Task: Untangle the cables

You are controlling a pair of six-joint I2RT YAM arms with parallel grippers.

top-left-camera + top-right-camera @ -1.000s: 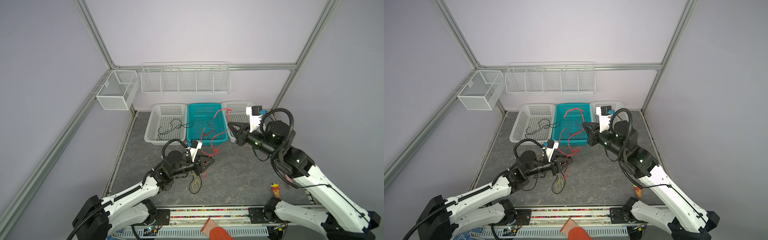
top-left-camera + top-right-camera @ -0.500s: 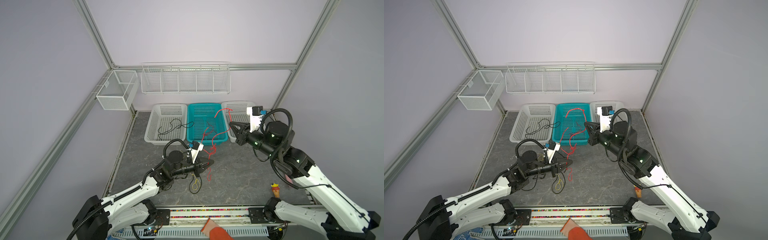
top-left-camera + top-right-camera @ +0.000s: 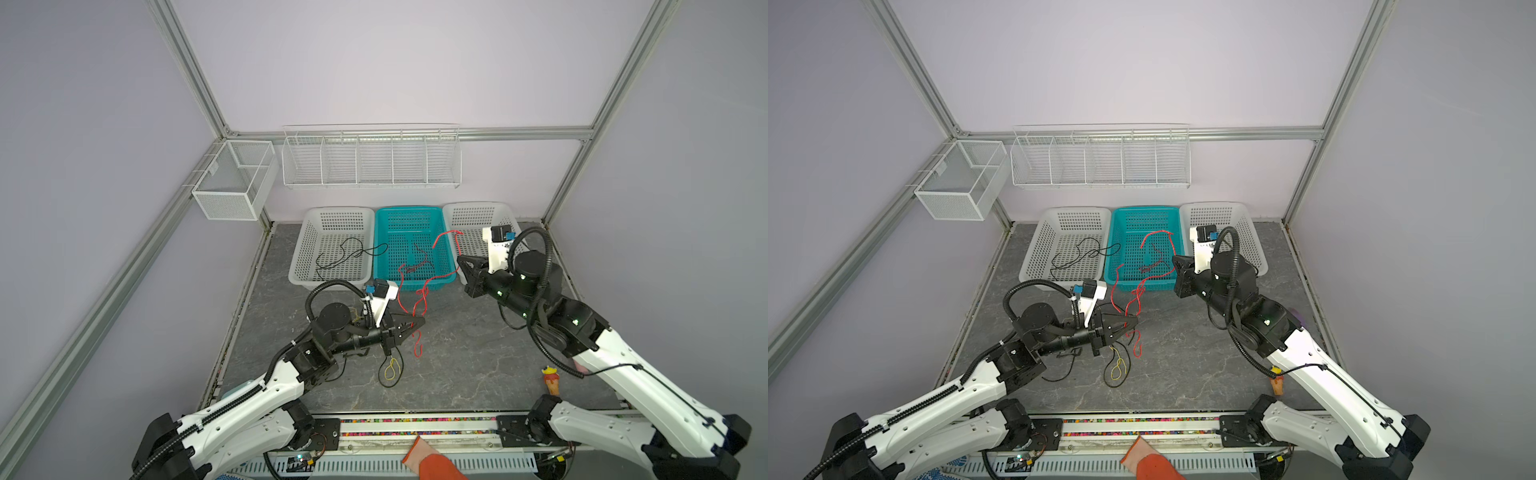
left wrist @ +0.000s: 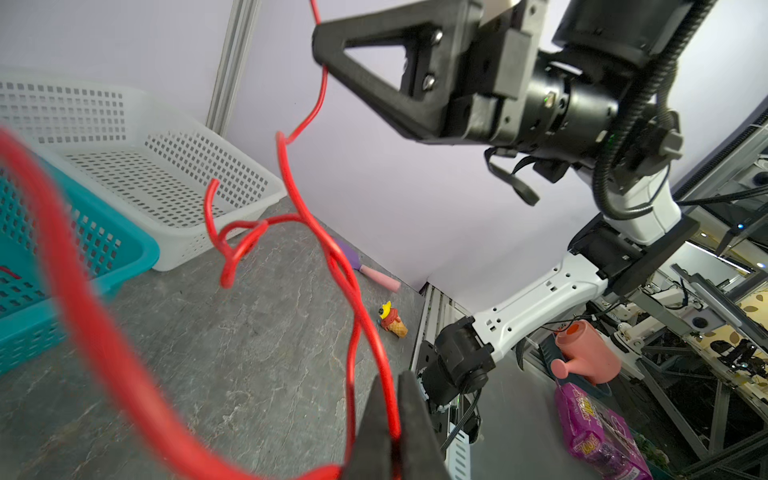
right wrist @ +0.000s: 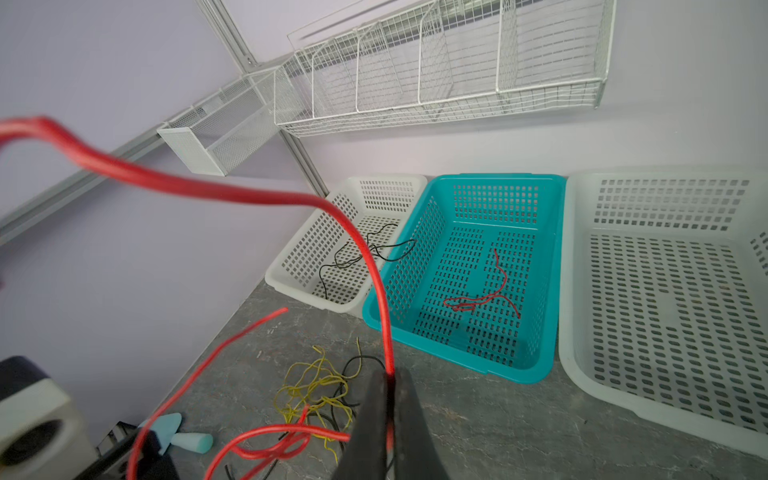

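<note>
The red cable (image 5: pixel 208 192) looks glossy, the teal basket (image 5: pixel 498 179) plastic, the table (image 5: pixel 478 415) stone-like.

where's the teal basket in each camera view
Top view: teal basket, middle of the three baskets along the back wall.
Top view: same place, middle of the row.
Left wrist: cut off at the frame edge, beside a white basket.
Right wrist: seen whole, a loose red cable inside.
Shared landmark: that white basket, on the right arm's side.
</note>
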